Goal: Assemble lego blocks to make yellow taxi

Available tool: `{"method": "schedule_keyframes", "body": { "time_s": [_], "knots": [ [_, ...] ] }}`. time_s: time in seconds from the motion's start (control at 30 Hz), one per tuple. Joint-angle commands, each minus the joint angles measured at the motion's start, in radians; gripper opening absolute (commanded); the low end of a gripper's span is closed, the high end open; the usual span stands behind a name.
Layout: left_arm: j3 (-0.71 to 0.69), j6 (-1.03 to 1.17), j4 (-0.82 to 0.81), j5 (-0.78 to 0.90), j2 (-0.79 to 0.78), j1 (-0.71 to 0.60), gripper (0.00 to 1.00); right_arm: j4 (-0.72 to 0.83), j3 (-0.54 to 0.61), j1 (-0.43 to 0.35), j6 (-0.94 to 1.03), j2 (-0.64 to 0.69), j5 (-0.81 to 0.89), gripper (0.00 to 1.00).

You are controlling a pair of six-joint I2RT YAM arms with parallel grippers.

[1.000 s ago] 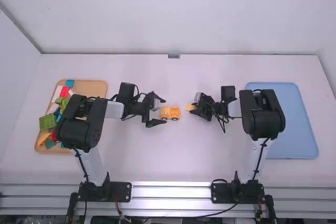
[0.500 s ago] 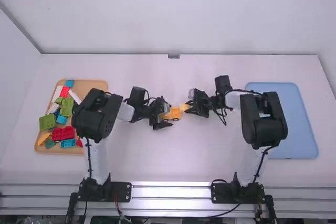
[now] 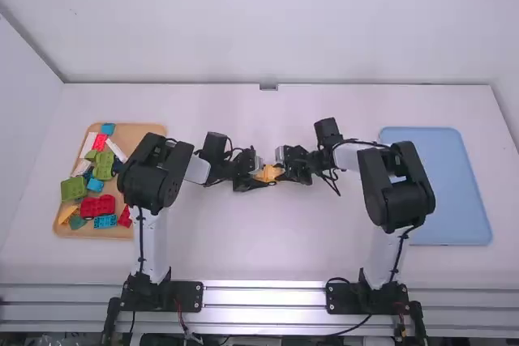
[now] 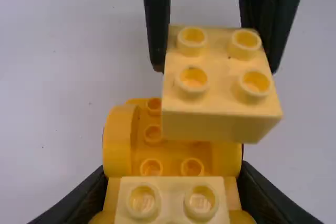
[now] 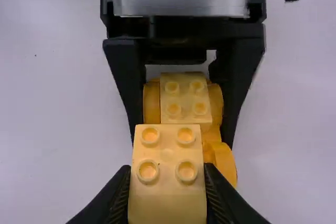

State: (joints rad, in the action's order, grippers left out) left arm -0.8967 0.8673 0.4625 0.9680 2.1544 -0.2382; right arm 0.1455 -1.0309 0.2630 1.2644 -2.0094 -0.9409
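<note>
The taxi base (image 4: 142, 153) sits between the two arms, its long axis running from one gripper toward the other. Left gripper (image 4: 173, 182): jaws pinching the base by its sides, next to a pale block (image 4: 170, 205) on its studs. Right gripper (image 5: 167, 176): jaws closed on a second pale block (image 5: 167, 200), held just over the other end of the base and slightly off its centre line. That offset looks like what the next move turns on: shift sideways over the bare studs, then press down, or an edge may catch. The worktop (image 3: 268, 241) gives room on the base's near and far sides. Beyond the left arm from the base lies the wooden tray (image 3: 146, 135); beyond the right, the blue tray (image 3: 442, 192).
</note>
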Motion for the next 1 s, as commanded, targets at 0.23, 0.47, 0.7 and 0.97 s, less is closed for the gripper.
{"method": "schedule_keyframes", "body": {
  "time_s": [0.23,0.47,0.7,0.97],
  "knots": [
    [0.034,0.076,-0.026,-0.008,0.024,0.002,0.30,-0.048,-0.013,0.026,-0.045,-0.031,0.023,0.18],
    [0.027,0.076,-0.066,-0.009,0.024,0.003,0.29,-0.045,-0.012,0.010,-0.068,-0.031,0.073,0.16],
    [0.026,0.072,-0.062,-0.009,0.024,0.003,0.31,-0.010,-0.009,-0.007,-0.035,-0.031,0.037,0.16],
    [0.026,0.072,-0.062,-0.009,0.024,0.003,0.31,-0.011,-0.010,0.047,-0.045,-0.031,0.081,0.15]
  ]
}}
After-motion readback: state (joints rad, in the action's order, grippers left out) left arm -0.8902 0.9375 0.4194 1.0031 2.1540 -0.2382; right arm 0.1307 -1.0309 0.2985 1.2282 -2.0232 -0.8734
